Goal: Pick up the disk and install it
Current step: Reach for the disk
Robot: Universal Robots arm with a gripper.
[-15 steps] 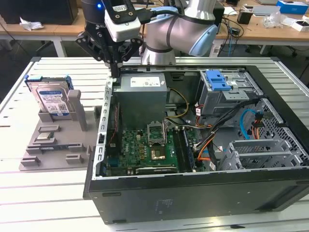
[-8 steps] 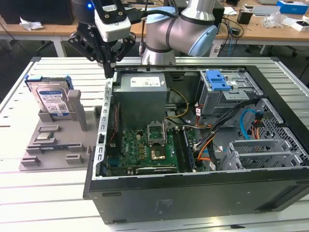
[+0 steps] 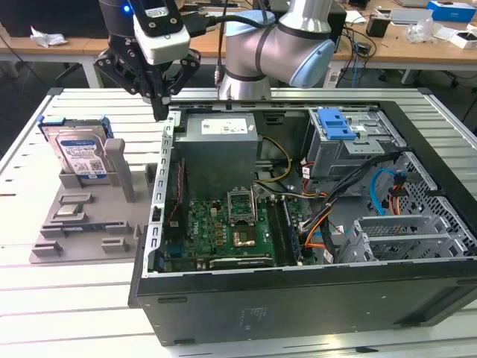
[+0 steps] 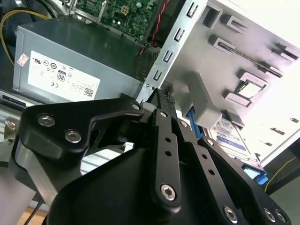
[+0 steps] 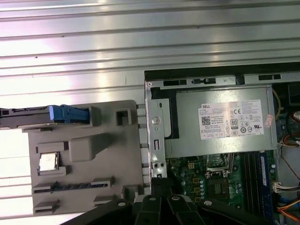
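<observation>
The disk (image 3: 80,155) stands upright in a slot at the back of a grey holder tray (image 3: 82,224) on the exterior view's left, its white-and-blue label facing forward and blue rails on its sides. The first wrist view sees the disk (image 5: 47,116) edge-on, and the second wrist view catches part of the disk (image 4: 229,133) behind a grey post. My gripper (image 3: 160,112) hangs above the rear left corner of the open computer case (image 3: 298,298), to the right of the disk and apart from it. In both wrist views the gripper (image 4: 161,93) (image 5: 161,180) is shut with nothing between its tips.
A grey power-supply box (image 3: 218,145) sits in the case just right of the gripper. The drive cage with a blue latch (image 3: 335,123) is at the case's rear right, and cables and the green motherboard (image 3: 223,231) lie inside. The slatted metal table (image 3: 22,298) surrounds the tray.
</observation>
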